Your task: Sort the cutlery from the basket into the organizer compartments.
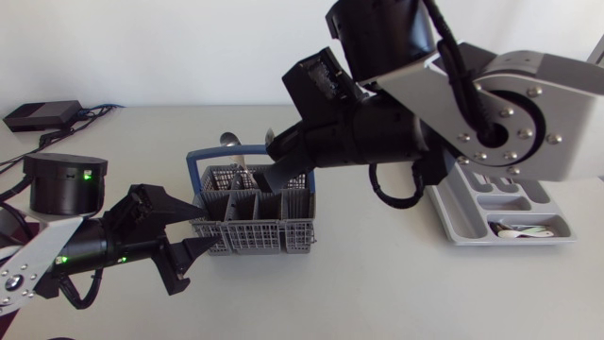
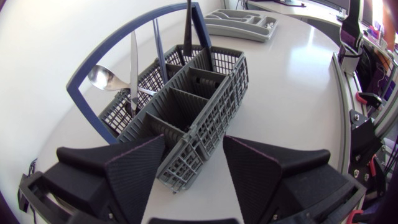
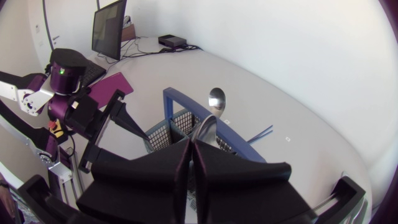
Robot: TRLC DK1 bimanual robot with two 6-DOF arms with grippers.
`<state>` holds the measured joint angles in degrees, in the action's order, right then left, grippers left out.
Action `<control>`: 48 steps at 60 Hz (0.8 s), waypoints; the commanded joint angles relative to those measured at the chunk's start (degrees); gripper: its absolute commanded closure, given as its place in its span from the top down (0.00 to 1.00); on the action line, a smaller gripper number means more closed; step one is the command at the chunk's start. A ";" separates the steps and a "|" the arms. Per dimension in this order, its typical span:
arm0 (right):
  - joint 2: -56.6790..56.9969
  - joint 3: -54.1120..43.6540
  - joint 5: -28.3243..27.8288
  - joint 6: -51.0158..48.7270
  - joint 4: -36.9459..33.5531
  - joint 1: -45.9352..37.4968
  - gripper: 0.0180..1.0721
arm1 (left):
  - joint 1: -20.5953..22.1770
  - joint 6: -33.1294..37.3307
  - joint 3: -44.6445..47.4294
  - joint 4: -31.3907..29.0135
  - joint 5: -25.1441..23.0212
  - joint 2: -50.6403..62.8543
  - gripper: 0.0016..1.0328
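- Right gripper [image 3: 191,146] looks pinched on 1 silver piece [image 3: 206,127] standing upright in the basket [image 1: 255,233], so lift straight up.
- Left gripper [image 2: 194,148] wide open, straddling basket's near corner, gripping nothing.
- Organizer [image 1: 469,224] lies on right arm's side.

A pale grey-white bench [image 1: 377,293] fills the lower frame under soft, even light, with faint shadows. Behind it, across the top, stands a plain white wall [image 1: 189,47]. At upper left a black box [image 1: 40,115] lies with dark cables [image 1: 94,111].

Left claw [image 1: 203,227] spread wide, right claw [image 1: 280,175] pinched closed
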<state>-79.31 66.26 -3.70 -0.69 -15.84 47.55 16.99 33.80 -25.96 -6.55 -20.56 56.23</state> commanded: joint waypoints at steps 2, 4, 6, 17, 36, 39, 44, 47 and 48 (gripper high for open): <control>2.32 0.19 -1.22 -1.42 -1.65 1.32 0.05 | 0.58 -1.55 -1.12 -0.31 -0.19 -0.77 0.63; 2.84 0.45 -1.74 -1.51 -2.36 1.67 0.05 | 0.67 -1.81 -1.29 -0.40 -0.19 -0.94 0.63; 3.28 0.63 -2.18 -1.86 -3.15 1.93 0.05 | 0.76 -1.90 -1.47 -0.49 -0.19 -1.21 0.63; 6.80 2.56 -5.44 -2.92 -7.72 2.81 0.05 | 2.08 -3.30 -4.54 -1.89 -0.19 -3.84 0.63; 11.90 5.99 -10.80 -4.23 -14.49 2.81 0.05 | 5.15 -3.48 -9.29 -3.30 -0.27 -5.78 0.67; 12.25 5.99 -12.29 -4.32 -15.45 2.81 0.05 | 6.39 -3.39 -9.64 -3.30 -0.36 -5.87 0.67; 12.77 5.55 -14.93 -4.58 -16.51 2.81 0.05 | 8.14 -3.30 -9.99 -3.56 -1.42 -5.87 0.68; 13.04 5.02 -17.04 -4.76 -17.21 2.81 0.05 | 9.02 -3.22 -10.17 -4.00 -2.73 -5.87 0.69; 13.04 4.84 -17.74 -4.76 -17.30 2.81 0.05 | 9.29 -3.22 -10.26 -4.09 -3.26 -5.87 0.70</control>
<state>-66.92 70.94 -19.57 -4.56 -32.49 50.11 25.04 31.44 -34.33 -9.80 -22.26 50.92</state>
